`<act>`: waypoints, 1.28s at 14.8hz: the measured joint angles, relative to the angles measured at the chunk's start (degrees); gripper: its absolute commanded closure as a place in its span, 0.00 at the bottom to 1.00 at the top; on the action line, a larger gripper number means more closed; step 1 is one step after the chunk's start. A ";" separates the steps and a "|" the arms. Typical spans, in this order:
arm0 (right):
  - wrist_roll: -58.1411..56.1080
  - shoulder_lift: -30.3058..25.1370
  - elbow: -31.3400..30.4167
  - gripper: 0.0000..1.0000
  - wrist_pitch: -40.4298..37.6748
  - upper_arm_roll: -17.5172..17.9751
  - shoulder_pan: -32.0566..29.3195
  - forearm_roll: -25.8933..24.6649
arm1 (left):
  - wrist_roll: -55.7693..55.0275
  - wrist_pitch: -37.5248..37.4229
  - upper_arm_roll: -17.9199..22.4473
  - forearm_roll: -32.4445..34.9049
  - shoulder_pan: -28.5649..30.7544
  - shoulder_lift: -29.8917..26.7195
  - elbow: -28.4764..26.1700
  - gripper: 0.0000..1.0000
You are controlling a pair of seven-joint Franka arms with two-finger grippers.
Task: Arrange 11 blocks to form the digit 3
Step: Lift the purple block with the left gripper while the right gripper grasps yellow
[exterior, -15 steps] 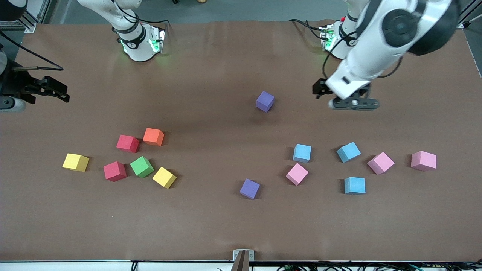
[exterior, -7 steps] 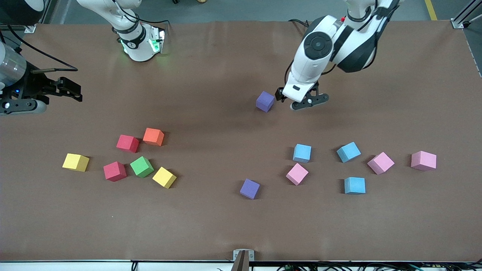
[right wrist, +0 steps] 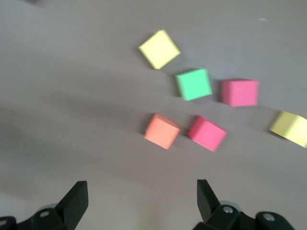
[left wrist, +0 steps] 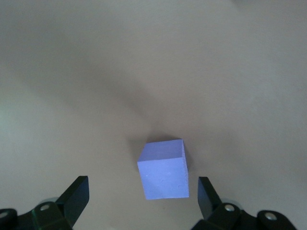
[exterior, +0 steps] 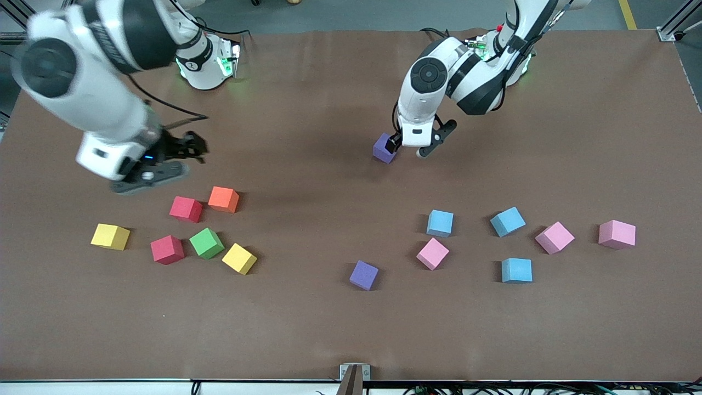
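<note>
Several blocks lie loose and apart on the brown table; no digit 3 is in view. My left gripper [exterior: 415,144] is open and above one purple block [exterior: 382,151]. In the left wrist view that purple block [left wrist: 163,170] sits below the fingers of the left gripper [left wrist: 141,184], closer to one finger [left wrist: 205,191], untouched. My right gripper [exterior: 174,160] is open and empty in the air, over the table beside the orange block [exterior: 223,199] and a red block [exterior: 185,209]. The right wrist view shows the orange block [right wrist: 161,131] ahead of the right gripper [right wrist: 142,196].
Toward the right arm's end lie another red [exterior: 167,249], a green [exterior: 206,243] and two yellow blocks [exterior: 239,258] [exterior: 110,236]. A second purple block [exterior: 364,275] sits mid-table. Blue [exterior: 440,223] [exterior: 507,221] [exterior: 516,270] and pink blocks [exterior: 432,253] [exterior: 554,237] [exterior: 617,234] lie toward the left arm's end.
The left arm has swung in from its end of the table and come down toward the purple block. The right arm has moved in from the table's edge toward the orange and red blocks.
</note>
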 measured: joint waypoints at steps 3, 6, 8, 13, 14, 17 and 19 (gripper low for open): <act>0.02 5.14 -0.43 0.00 5.76 -0.01 2.89 -0.01 | -5.54 0.13 -0.02 0.01 -0.80 1.50 -0.05 0.00; -0.02 10.24 -0.47 0.00 11.23 -0.04 3.98 -0.01 | -8.81 2.35 -0.01 0.02 -1.44 3.92 -0.14 0.00; -0.33 13.43 -0.49 0.00 14.02 -0.04 4.28 -0.01 | -10.16 4.62 -0.02 0.69 -2.78 6.06 -0.19 0.00; -4.95 18.38 -0.48 0.00 19.04 -0.92 3.36 -0.02 | -10.87 7.07 0.00 4.51 -3.83 9.44 -0.20 0.00; -6.11 19.07 -0.47 0.00 20.11 -0.97 2.84 -0.02 | -10.87 7.50 0.03 4.58 -3.82 9.84 -0.20 0.00; -12.47 20.86 -0.47 0.00 23.23 -1.02 1.95 -0.02 | -12.96 9.97 0.08 4.63 -3.82 10.97 -0.20 0.00; -18.04 21.82 -0.47 0.00 25.23 -1.12 0.97 -0.02 | -13.66 11.01 0.14 5.25 -3.82 12.03 -0.20 0.00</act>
